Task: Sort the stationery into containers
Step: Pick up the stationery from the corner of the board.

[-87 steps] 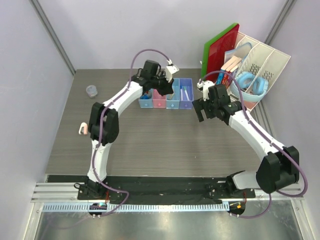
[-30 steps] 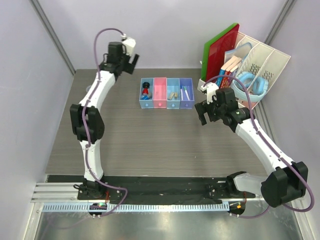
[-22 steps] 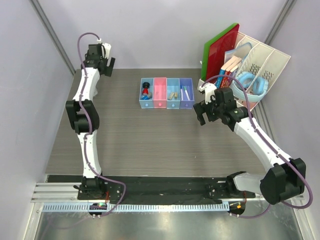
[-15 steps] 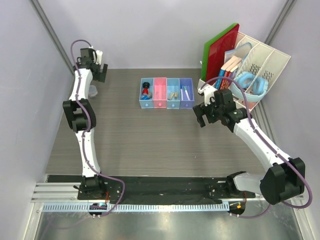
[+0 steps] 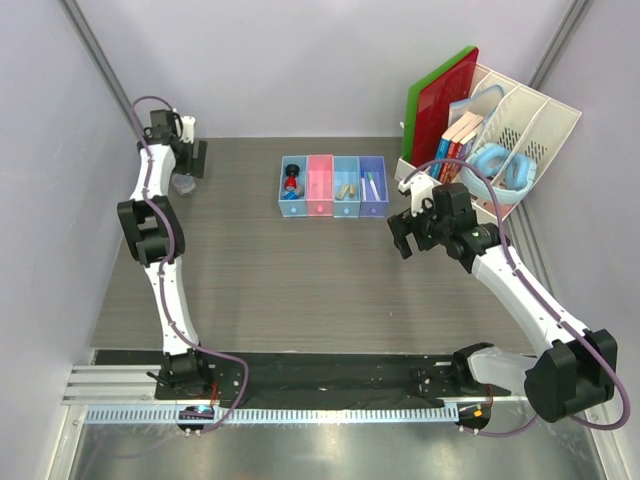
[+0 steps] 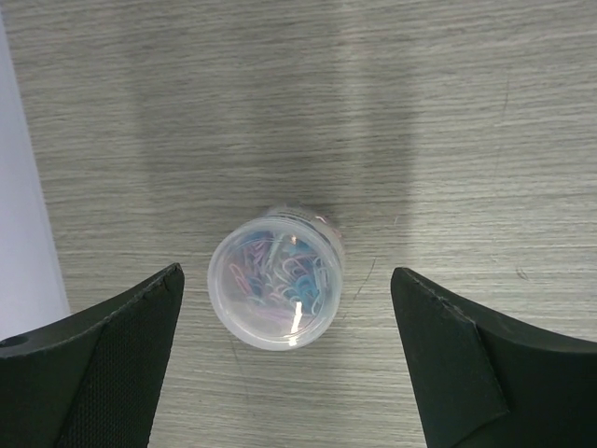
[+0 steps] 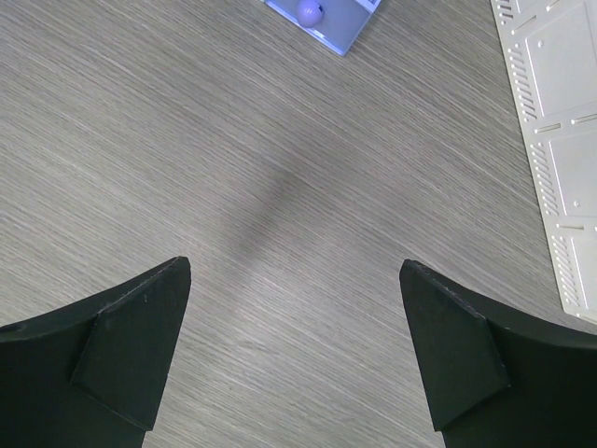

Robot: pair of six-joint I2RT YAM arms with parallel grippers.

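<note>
Left arm (image 5: 150,215) now at the table's (image 5: 300,280) far-left corner, over a paper-clip jar (image 6: 277,289).
Left fingers (image 6: 112,345), over the trays (image 5: 319,188) three seconds ago, stand wide apart astride the jar, touching nothing. Right fingers (image 7: 112,345) gape empty above bare table, near the lavender tray (image 7: 353,23).

I'm running a lab test cell: plain panels (image 5: 50,200) wall in the table (image 5: 300,280), arms (image 5: 510,280) bolted to a rail (image 5: 110,385) at its near edge.

Left claw (image 5: 188,163) over cup (image 5: 183,185), four trays (image 5: 318,186)
</note>
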